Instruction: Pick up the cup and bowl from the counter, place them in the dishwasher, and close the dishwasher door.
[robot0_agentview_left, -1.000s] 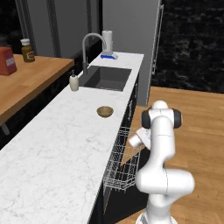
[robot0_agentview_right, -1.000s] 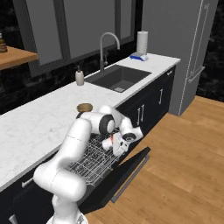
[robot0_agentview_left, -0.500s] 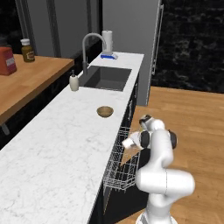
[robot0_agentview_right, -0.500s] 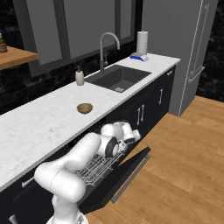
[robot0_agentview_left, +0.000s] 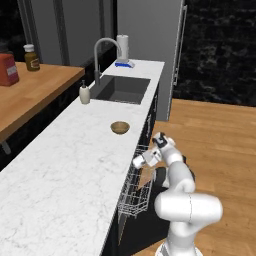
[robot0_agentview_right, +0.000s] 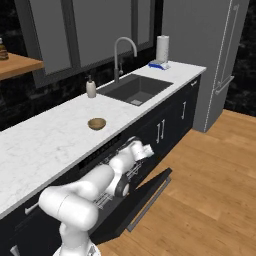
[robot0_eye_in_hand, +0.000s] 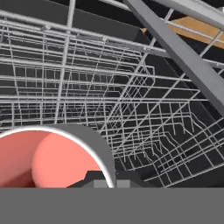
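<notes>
One cup (robot0_eye_in_hand: 48, 159), mouth toward hand camera.

The counter (robot0_agentview_left: 65, 170) looks like smooth white marble, the bowl (robot0_agentview_left: 120, 127) matt brown wood, the dishwasher (robot0_eye_in_hand: 131, 100) rack thin silvery wire, the cup (robot0_eye_in_hand: 48, 159) smooth pink inside

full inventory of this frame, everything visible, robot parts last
bowl: 1, brown, on the counter near its front edge
counter: 1, white marble-look, over dark cabinets
cup: 1, grey with pink inside, in the gripper over the rack
rack: 1, silvery wire, pulled out of the dishwasher
dishwasher door: 1, dark, open and lowered
sink: 1, dark, set in the counter
faucet: 1, silver, behind the sink
soap bottle: 1, beige, left of the sink
paper towel roll: 1, white, far end of counter
gripper: 1, shut on the cup
</notes>
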